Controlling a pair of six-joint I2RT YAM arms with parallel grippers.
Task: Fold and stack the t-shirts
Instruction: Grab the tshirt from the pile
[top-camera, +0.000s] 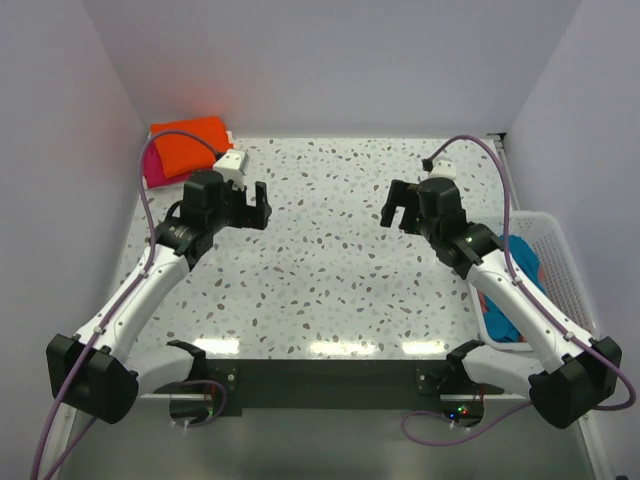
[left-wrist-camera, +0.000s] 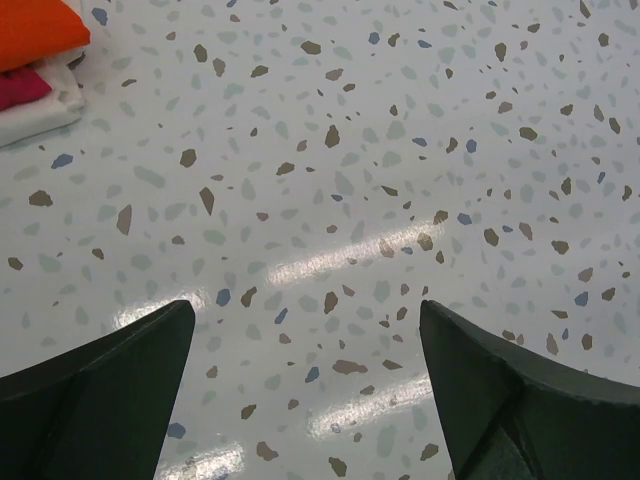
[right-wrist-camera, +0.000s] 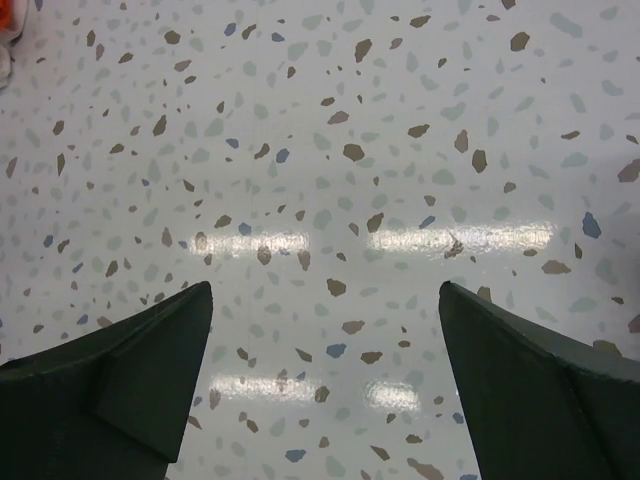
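Observation:
A folded bright orange t-shirt (top-camera: 188, 142) lies on top of a magenta pink one (top-camera: 154, 174) in a stack at the table's far left corner. The stack's edge also shows at the top left of the left wrist view, orange (left-wrist-camera: 35, 28) over magenta (left-wrist-camera: 18, 88) over a pale layer. A teal blue t-shirt (top-camera: 524, 262) lies crumpled in the white mesh basket (top-camera: 560, 250) at the right, with an orange patch under the right arm. My left gripper (top-camera: 252, 204) is open and empty above the bare table. My right gripper (top-camera: 398, 208) is open and empty too.
The speckled table (top-camera: 330, 260) lies between the two grippers. White walls close in the back and sides. The basket stands at the table's right edge beside the right arm.

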